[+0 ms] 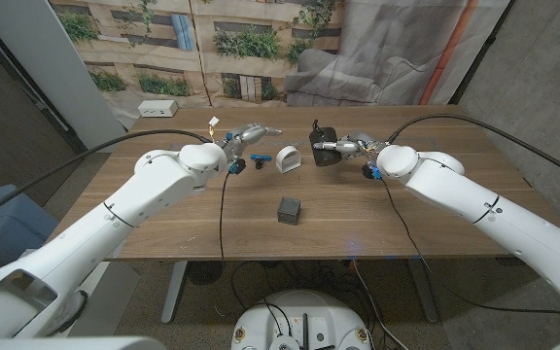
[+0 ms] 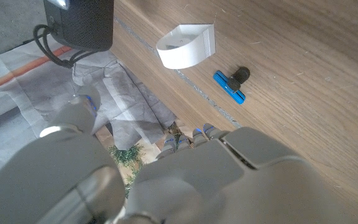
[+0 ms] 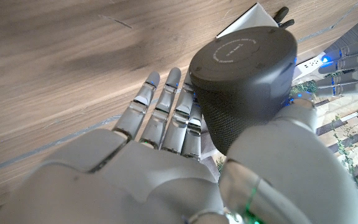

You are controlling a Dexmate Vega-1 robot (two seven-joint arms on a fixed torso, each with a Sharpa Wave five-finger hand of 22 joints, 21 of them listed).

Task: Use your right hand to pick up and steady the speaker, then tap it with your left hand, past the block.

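- The worktop (image 1: 212,228) is a wooden surface with both white arms reaching in from the near corners toward its far half.
- The right hand (image 1: 343,149) holds the speaker (image 1: 321,145), a dark rounded cylinder. In the right wrist view the speaker (image 3: 244,81) sits between the thumb and the fingers (image 3: 166,112), which lie straight along its side, flat end cap facing outward. It looks raised off the wood, so the pick-up seems done and the steadying is under way.
- The left hand (image 1: 246,136) hovers over the far part of the worktop, on the left of the speaker, fingers extended and apart with nothing in them. From its own wrist view the hand (image 2: 185,180) looks toward the speaker (image 2: 79,23), which hangs ahead of the fingertips with a cord loop dangling.
- The relation that matters: the speaker lies toward the robot's right of the left fingers, at about the same depth on the worktop, near but not touching. A white curved piece (image 1: 287,158) stands between the two hands, lower than the speaker.
- The block (image 1: 290,209), a small dark cube, sits nearer the robot than both hands, well apart from the speaker, so the tap would happen beyond it.
- A small blue-and-black part (image 1: 258,157) lies just beside the left hand.
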